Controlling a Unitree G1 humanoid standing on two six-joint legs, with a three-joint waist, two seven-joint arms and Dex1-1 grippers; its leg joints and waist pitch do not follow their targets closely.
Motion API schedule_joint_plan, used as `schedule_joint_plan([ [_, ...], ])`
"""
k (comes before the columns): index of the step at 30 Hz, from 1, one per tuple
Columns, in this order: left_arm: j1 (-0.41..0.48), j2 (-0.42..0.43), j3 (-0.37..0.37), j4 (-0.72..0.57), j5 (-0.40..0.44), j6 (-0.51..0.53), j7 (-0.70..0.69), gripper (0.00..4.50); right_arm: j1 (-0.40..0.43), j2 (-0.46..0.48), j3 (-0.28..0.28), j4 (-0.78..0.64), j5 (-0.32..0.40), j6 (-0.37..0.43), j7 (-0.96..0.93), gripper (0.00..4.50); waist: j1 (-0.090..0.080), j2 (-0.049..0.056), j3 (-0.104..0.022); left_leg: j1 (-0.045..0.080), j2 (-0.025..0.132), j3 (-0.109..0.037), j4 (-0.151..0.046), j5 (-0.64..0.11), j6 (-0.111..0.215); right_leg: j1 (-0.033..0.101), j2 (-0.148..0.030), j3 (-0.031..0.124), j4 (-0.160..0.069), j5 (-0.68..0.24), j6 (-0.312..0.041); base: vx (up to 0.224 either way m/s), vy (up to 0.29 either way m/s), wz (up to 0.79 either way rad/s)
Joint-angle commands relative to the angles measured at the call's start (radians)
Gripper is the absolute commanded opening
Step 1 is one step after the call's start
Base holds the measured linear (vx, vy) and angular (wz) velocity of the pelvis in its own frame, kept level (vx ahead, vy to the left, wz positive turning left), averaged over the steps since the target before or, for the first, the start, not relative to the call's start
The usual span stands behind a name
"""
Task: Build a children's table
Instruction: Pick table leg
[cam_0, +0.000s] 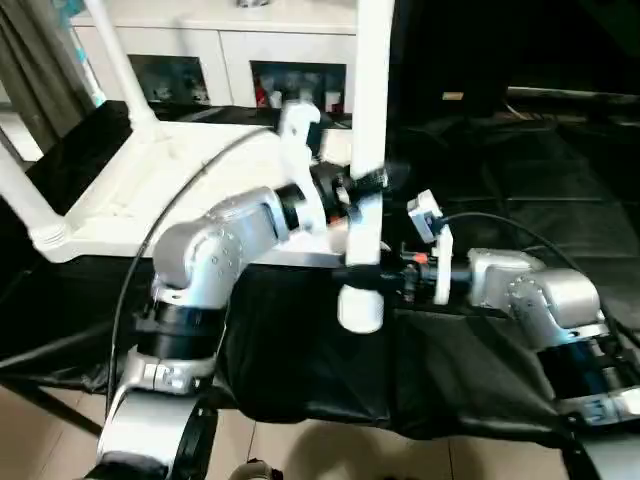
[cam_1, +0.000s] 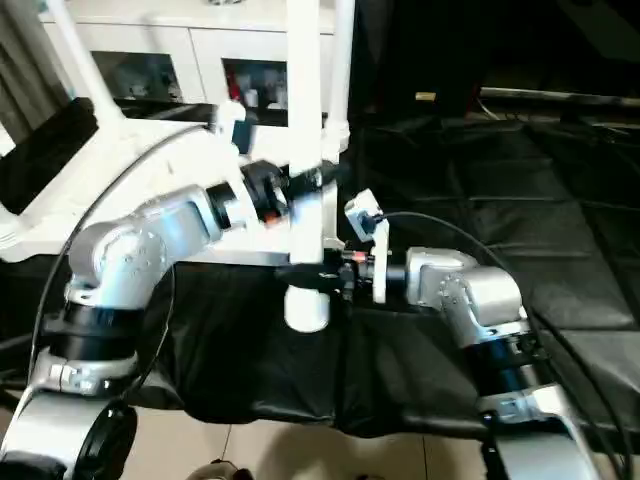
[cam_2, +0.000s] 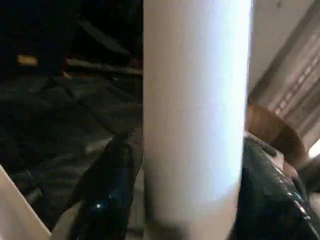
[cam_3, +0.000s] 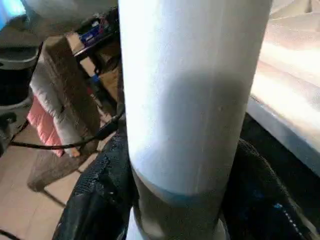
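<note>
At the far left, the white table top (cam_0: 170, 190) lies upside down on the black-covered work surface (cam_0: 480, 340), its underside facing up. Three legs already stand in its corner sockets: one leg (cam_0: 25, 205) at the near left corner and two legs (cam_0: 125, 75) further back, leaning slightly.

The left arm reaches across the table top toward the centre. The left gripper (cam_0: 362, 186) is opening around a loose white leg (cam_0: 368, 120), which stands roughly upright just off the near right edge of the table top. In the left wrist view, a black finger (cam_2: 107, 185) stands on each side of the tube.

Lower on the same leg, the right gripper (cam_0: 372, 275) comes in from the right and is closed around the tube, just above its rounded lower end (cam_0: 360, 310). That end hangs above the black surface, beside the table top and not in a socket.

Behind the table stands a white cabinet (cam_0: 240, 50) with glass doors.
</note>
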Motion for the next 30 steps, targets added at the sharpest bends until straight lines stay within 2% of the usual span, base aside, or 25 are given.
schedule_joint_plan([
  [1, -0.005, -0.002, 0.022, -0.004, 0.020, -0.041, 0.029, 2.98, -0.002, 0.007, -0.027, -0.003, 0.004, -0.026, -0.020, 1.90, 0.003, -0.010, -0.100, 0.014, 0.029, -0.012, -0.065, -0.189, 0.022, 0.058, -0.051, 0.037, -0.058, -0.313, -0.171, 0.000, 0.000, 0.00],
  [4, 0.010, -0.031, 0.094, 0.028, 0.013, -0.142, 0.070, 3.00, -0.007, 0.045, -0.093, 0.012, 0.016, -0.079, -0.079, 1.90, 0.003, -0.009, -0.101, 0.015, 0.029, -0.011, -0.065, -0.198, 0.018, 0.058, -0.053, 0.036, -0.061, -0.319, -0.166, 0.000, 0.000, 0.00],
  [6, 0.013, -0.040, 0.123, 0.041, 0.002, -0.170, 0.078, 3.00, -0.012, 0.059, -0.115, 0.019, 0.015, -0.100, -0.106, 1.90, 0.003, -0.008, -0.101, 0.016, 0.028, -0.011, -0.065, -0.204, 0.015, 0.056, -0.053, 0.035, -0.063, -0.320, -0.166, 0.000, 0.000, 0.00],
  [7, 0.015, -0.039, 0.156, 0.070, 0.000, -0.205, 0.088, 3.00, -0.020, 0.073, -0.138, 0.031, 0.001, -0.131, -0.154, 1.89, 0.004, -0.001, -0.102, 0.018, 0.028, -0.013, -0.066, -0.206, 0.011, 0.055, -0.052, 0.035, -0.061, -0.317, -0.165, 0.000, 0.000, 0.00],
  [8, 0.016, -0.031, 0.167, 0.090, 0.008, -0.224, 0.087, 3.00, -0.025, 0.079, -0.149, 0.041, -0.013, -0.154, -0.185, 1.89, -0.001, -0.006, -0.102, 0.017, 0.027, -0.012, -0.067, -0.211, 0.010, 0.056, -0.049, 0.034, -0.062, -0.311, -0.163, 0.000, 0.000, 0.00],
  [9, 0.018, -0.008, 0.155, 0.113, 0.034, -0.243, 0.070, 3.00, -0.032, 0.081, -0.158, 0.055, -0.035, -0.179, -0.226, 1.89, 0.001, 0.000, -0.102, 0.019, 0.027, -0.013, -0.067, -0.210, 0.008, 0.053, -0.050, 0.034, -0.063, -0.313, -0.159, 0.000, 0.000, 0.00],
  [10, 0.019, 0.014, 0.142, 0.133, 0.056, -0.260, 0.054, 3.00, -0.039, 0.082, -0.164, 0.069, -0.055, -0.200, -0.261, 1.89, -0.005, 0.001, -0.100, 0.017, 0.024, -0.012, -0.069, -0.218, 0.004, 0.053, -0.046, 0.034, -0.062, -0.322, -0.148, 0.000, 0.000, 0.00],
  [11, 0.026, 0.072, 0.061, 0.165, 0.133, -0.306, -0.010, 3.00, -0.045, 0.074, -0.164, 0.094, -0.103, -0.245, -0.323, 1.89, -0.004, 0.004, -0.100, 0.025, 0.024, -0.015, -0.071, -0.227, 0.000, 0.045, -0.047, 0.034, -0.069, -0.352, -0.125, 0.000, 0.000, 0.00],
  [12, 0.026, 0.072, 0.061, 0.165, 0.133, -0.306, -0.010, 3.00, -0.045, 0.074, -0.164, 0.094, -0.103, -0.245, -0.323, 1.89, -0.010, 0.003, -0.101, 0.024, 0.023, -0.013, -0.071, -0.231, -0.005, 0.048, -0.044, 0.035, -0.064, -0.353, -0.121, 0.000, 0.000, 0.00],
  [13, 0.030, 0.164, -0.091, 0.235, 0.275, -0.407, -0.124, 3.00, -0.048, 0.064, -0.174, 0.122, -0.158, -0.301, -0.402, 1.89, -0.007, 0.009, -0.097, 0.024, 0.024, -0.016, -0.073, -0.237, -0.011, 0.047, -0.048, 0.035, -0.069, -0.361, -0.115, 0.000, 0.000, 0.00],
  [14, 0.024, 0.206, -0.169, 0.283, 0.343, -0.460, -0.182, 3.00, -0.046, 0.062, -0.187, 0.125, -0.170, -0.314, -0.433, 1.89, -0.010, 0.015, -0.097, 0.028, 0.023, -0.018, -0.076, -0.246, -0.008, 0.042, -0.046, 0.037, -0.072, -0.382, -0.095, 0.000, 0.000, 0.00],
  [16, 0.009, 0.233, -0.224, 0.344, 0.400, -0.513, -0.227, 3.00, -0.040, 0.062, -0.202, 0.119, -0.174, -0.319, -0.452, 1.89, -0.013, 0.012, -0.097, 0.028, 0.023, -0.016, -0.076, -0.250, -0.014, 0.042, -0.047, 0.039, -0.070, -0.364, -0.100, 0.000, 0.000, 0.00],
  [17, -0.028, 0.247, -0.262, 0.450, 0.446, -0.568, -0.278, 3.00, -0.025, 0.057, -0.215, 0.100, -0.178, -0.319, -0.466, 1.89, -0.013, 0.023, -0.093, 0.029, 0.022, -0.015, -0.077, -0.261, -0.018, 0.042, -0.045, 0.040, -0.071, -0.338, -0.115, 0.000, 0.000, 0.00],
  [18, -0.048, 0.249, -0.273, 0.500, 0.460, -0.588, -0.304, 3.17, -0.017, 0.054, -0.219, 0.090, -0.181, -0.319, -0.474, 1.89, -0.012, 0.025, -0.097, 0.030, 0.022, -0.015, -0.075, -0.261, -0.020, 0.046, -0.047, 0.041, -0.063, -0.307, -0.131, 0.000, 0.000, 0.00],
  [19, -0.075, 0.251, -0.282, 0.558, 0.472, -0.602, -0.340, 3.28, -0.006, 0.050, -0.222, 0.077, -0.185, -0.318, -0.482, 1.89, -0.013, 0.021, -0.094, 0.024, 0.021, -0.013, -0.077, -0.260, -0.015, 0.048, -0.045, 0.041, -0.066, -0.296, -0.138, 0.000, 0.000, 0.00],
  [21, -0.101, 0.252, -0.293, 0.613, 0.486, -0.617, -0.378, 3.34, 0.007, 0.046, -0.227, 0.063, -0.187, -0.315, -0.490, 1.89, -0.015, 0.021, -0.099, 0.020, 0.021, -0.015, -0.076, -0.242, -0.016, 0.058, -0.050, 0.041, -0.052, -0.232, -0.174, 0.000, 0.000, 0.00],
  [22, -0.110, 0.253, -0.300, 0.631, 0.493, -0.625, -0.391, 3.40, 0.012, 0.044, -0.229, 0.058, -0.186, -0.313, -0.492, 1.89, -0.016, 0.027, -0.094, 0.018, 0.021, -0.016, -0.076, -0.241, -0.011, 0.056, -0.051, 0.041, -0.056, -0.229, -0.180, 0.000, 0.000, 0.00],
  [23, -0.143, 0.254, -0.328, 0.712, 0.530, -0.684, -0.428, 3.54, 0.027, 0.042, -0.235, 0.047, -0.185, -0.317, -0.504, 1.89, -0.020, 0.027, -0.092, 0.018, 0.021, -0.015, -0.076, -0.254, -0.007, 0.058, -0.052, 0.041, -0.055, -0.226, -0.195, 0.000, 0.000, 0.00],
  [24, -0.159, 0.255, -0.346, 0.757, 0.549, -0.707, -0.449, 3.79, 0.037, 0.039, -0.238, 0.040, -0.186, -0.318, -0.509, 1.89, -0.025, 0.028, -0.083, 0.018, 0.017, -0.012, -0.075, -0.268, 0.005, 0.055, -0.050, 0.040, -0.064, -0.256, -0.189, 0.000, 0.000, 0.00],
  [25, -0.165, 0.255, -0.353, 0.774, 0.559, -0.718, -0.449, 3.79, 0.042, 0.038, -0.238, 0.035, -0.187, -0.316, -0.511, 1.89, -0.027, 0.024, -0.083, 0.018, 0.014, -0.011, -0.075, -0.273, 0.010, 0.057, -0.048, 0.039, -0.068, -0.278, -0.182, 0.000, 0.000, 0.00],
  [26, -0.195, 0.256, -0.387, 0.852, 0.608, -0.772, -0.440, 3.82, 0.063, 0.032, -0.241, 0.012, -0.189, -0.305, -0.520, 1.89, -0.031, 0.024, -0.079, 0.017, 0.013, -0.012, -0.075, -0.266, 0.020, 0.060, -0.049, 0.039, -0.070, -0.318, -0.160, 0.000, 0.000, 0.00],
  [27, -0.204, 0.254, -0.388, 0.872, 0.614, -0.776, -0.443, 3.85, 0.068, 0.030, -0.242, 0.005, -0.188, -0.302, -0.520, 1.89, -0.033, 0.024, -0.080, 0.016, 0.014, -0.013, -0.075, -0.257, 0.025, 0.060, -0.050, 0.040, -0.070, -0.315, -0.162, 0.000, 0.000, 0.00],
  [28, -0.219, 0.250, -0.388, 0.907, 0.620, -0.779, -0.453, 3.93, 0.078, 0.027, -0.244, -0.009, -0.185, -0.295, -0.522, 1.89, -0.035, 0.025, -0.072, 0.013, 0.014, -0.012, -0.076, -0.253, 0.030, 0.057, -0.050, 0.039, -0.072, -0.318, -0.164, 0.000, 0.000, 0.00],
  [29, -0.226, 0.247, -0.386, 0.924, 0.621, -0.781, -0.460, 4.01, 0.084, 0.025, -0.245, -0.016, -0.184, -0.292, -0.523, 1.89, -0.038, 0.023, -0.075, 0.014, 0.012, -0.011, -0.075, -0.245, 0.036, 0.061, -0.048, 0.038, -0.072, -0.323, -0.165, 0.000, 0.000, 0.00],
  [30, -0.238, 0.243, -0.382, 0.956, 0.620, -0.776, -0.478, 4.01, 0.093, 0.022, -0.247, -0.032, -0.182, -0.282, -0.525, 1.89, -0.044, 0.024, -0.070, 0.011, 0.013, -0.012, -0.075, -0.241, 0.042, 0.060, -0.049, 0.037, -0.071, -0.324, -0.173, 0.000, 0.000, 0.00],
])
